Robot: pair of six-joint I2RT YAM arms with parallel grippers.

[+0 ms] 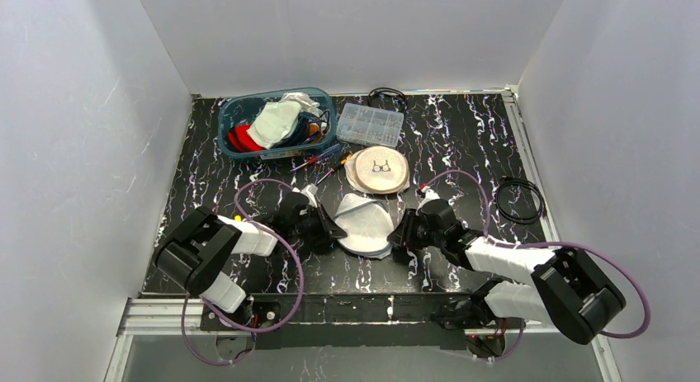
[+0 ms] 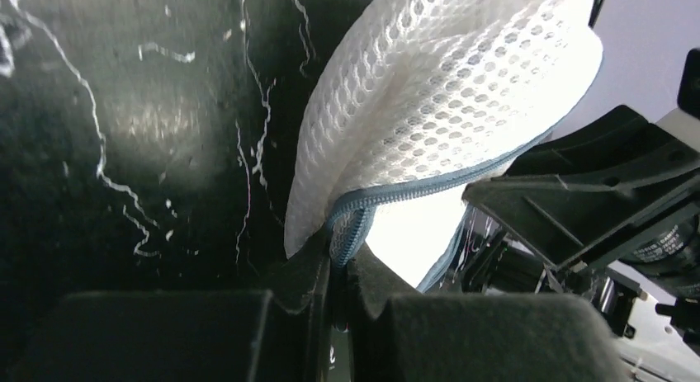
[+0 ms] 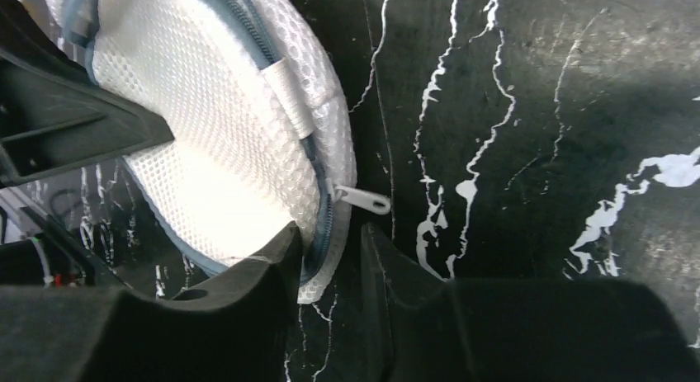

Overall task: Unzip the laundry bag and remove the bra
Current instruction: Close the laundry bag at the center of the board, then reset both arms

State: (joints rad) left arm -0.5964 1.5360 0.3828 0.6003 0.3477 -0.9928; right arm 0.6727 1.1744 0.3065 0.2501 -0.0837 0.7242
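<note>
The laundry bag (image 1: 366,225) is a round white mesh pouch with a blue zipper edge, lying on the black marbled table between the two arms. My left gripper (image 1: 332,229) is shut on the bag's zipper seam (image 2: 351,221) at its left edge, lifting the mesh (image 2: 437,77). At the bag's right edge, my right gripper (image 3: 330,243) is open, its fingers straddling the rim with a gap showing. The white zipper pull (image 3: 363,199) sticks out just beyond its fingertips, free of them. The bra is hidden.
A blue basket (image 1: 231,143) of clothes stands at the back left, with a clear compartment box (image 1: 370,124) beside it. In front of those lie screwdrivers (image 1: 322,157) and a round beige laundry bag with a bra printed on it. A black cable (image 1: 518,200) coils at the right.
</note>
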